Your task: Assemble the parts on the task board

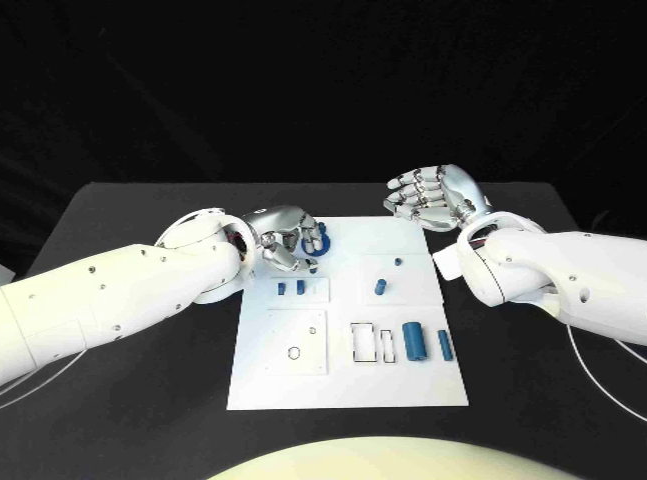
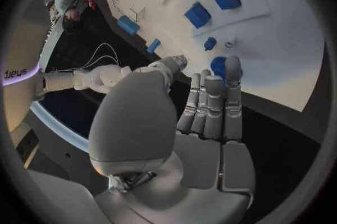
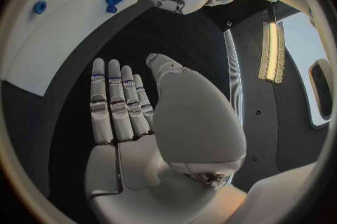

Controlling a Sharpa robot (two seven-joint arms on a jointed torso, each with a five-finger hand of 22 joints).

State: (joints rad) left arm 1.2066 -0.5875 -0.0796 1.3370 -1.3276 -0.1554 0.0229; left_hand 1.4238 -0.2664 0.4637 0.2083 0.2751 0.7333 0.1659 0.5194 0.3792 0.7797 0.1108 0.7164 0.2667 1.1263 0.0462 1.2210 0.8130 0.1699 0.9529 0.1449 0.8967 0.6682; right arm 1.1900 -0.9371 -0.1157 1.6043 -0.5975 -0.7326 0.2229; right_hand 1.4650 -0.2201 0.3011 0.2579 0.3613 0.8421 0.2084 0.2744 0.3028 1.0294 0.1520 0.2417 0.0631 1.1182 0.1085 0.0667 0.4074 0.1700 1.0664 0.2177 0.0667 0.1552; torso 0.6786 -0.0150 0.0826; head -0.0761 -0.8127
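Both hands empty, fingers apart — left hand [image 1: 284, 238] over task board [image 1: 410, 385], right hand [image 1: 436, 196] beside it.

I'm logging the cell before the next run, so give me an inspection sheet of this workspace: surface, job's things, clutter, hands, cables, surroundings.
Surface: black table, with the white task board lying in its middle.
Job's things: small blue parts on the board, among them a ring-shaped part at its far left corner, a short peg near the middle and cylinders lying flat by the rectangular slots.
Clutter: nothing seen.
Hands: left hand is over the board's far left corner, fingers curled at the ring-shaped part; a grip cannot be confirmed. Right hand is raised beyond the board's far right corner, fingers apart, holding nothing.
Cables: thin white cables trail on the table beside the right arm.
Surroundings: dark backdrop.
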